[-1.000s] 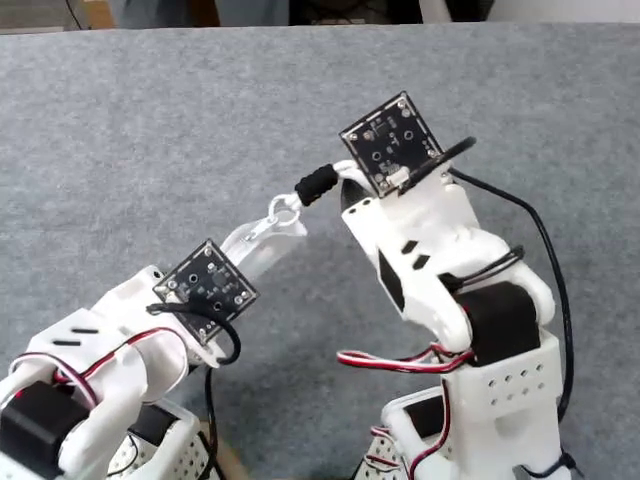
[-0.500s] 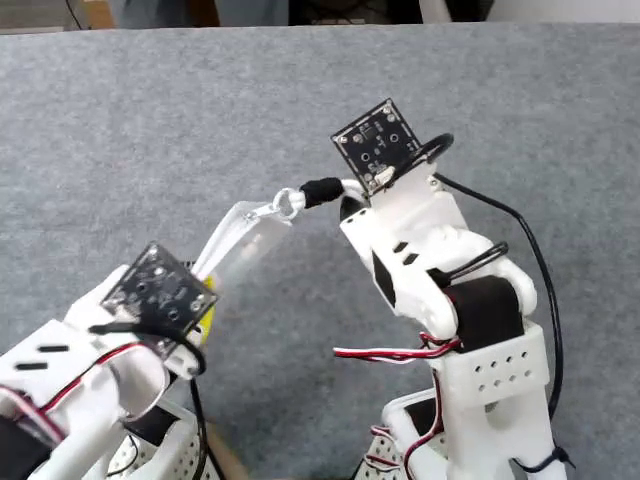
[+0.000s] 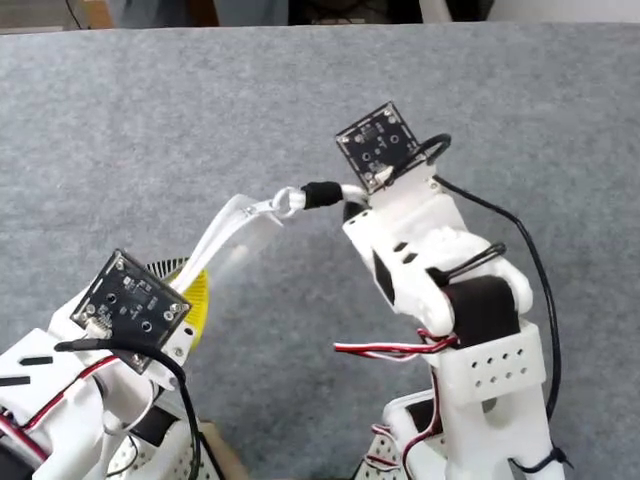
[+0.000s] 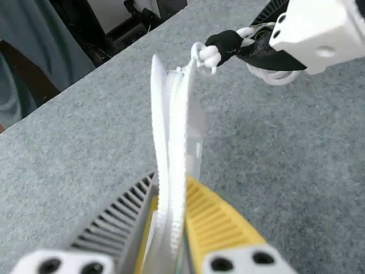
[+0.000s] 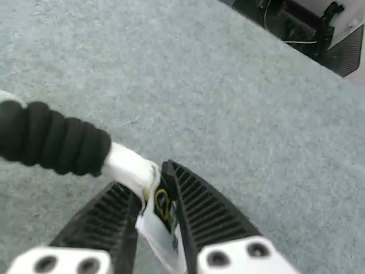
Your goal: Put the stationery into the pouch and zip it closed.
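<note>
The pouch hung above the surface, its long axis running from my left claw, clamped on one end, to my right claw, clamped on the zip pull at the other.

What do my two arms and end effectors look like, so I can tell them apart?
Both are white plastic: left arm, right arm, with black motors, red-and-white wires and black cables. Each wrist carries a square black circuit board. The left end effector has one grey and one yellow ribbed finger; the right end effector has two black ribbed fingers.
</note>
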Robot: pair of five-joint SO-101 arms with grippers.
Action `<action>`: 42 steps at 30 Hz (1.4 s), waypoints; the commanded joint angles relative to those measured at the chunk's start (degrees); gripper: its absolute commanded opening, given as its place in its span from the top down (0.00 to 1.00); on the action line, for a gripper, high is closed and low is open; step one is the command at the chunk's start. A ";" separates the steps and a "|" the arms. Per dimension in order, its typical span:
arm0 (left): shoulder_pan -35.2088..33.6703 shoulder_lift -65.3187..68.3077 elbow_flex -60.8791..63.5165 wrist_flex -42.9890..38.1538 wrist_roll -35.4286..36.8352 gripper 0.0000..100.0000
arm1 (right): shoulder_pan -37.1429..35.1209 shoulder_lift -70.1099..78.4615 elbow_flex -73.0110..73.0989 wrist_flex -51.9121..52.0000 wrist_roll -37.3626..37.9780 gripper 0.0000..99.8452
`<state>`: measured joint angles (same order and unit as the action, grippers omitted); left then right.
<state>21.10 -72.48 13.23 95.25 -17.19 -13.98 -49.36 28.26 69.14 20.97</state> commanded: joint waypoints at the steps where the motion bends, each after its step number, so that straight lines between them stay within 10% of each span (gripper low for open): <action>1: -0.31 -0.62 2.24 -0.79 0.53 0.97 | 1.76 0.04 -4.88 -1.05 0.35 0.99; 14: -0.31 -0.62 19.56 -13.10 3.60 0.97 | -2.11 0.48 -21.85 -0.88 0.35 0.99; 42: 0.04 -0.70 9.45 -9.93 4.22 0.82 | -10.37 0.57 -29.23 -1.23 0.35 0.99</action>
<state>21.01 -73.36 25.01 85.05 -13.14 -23.47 -48.66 1.89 69.14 21.05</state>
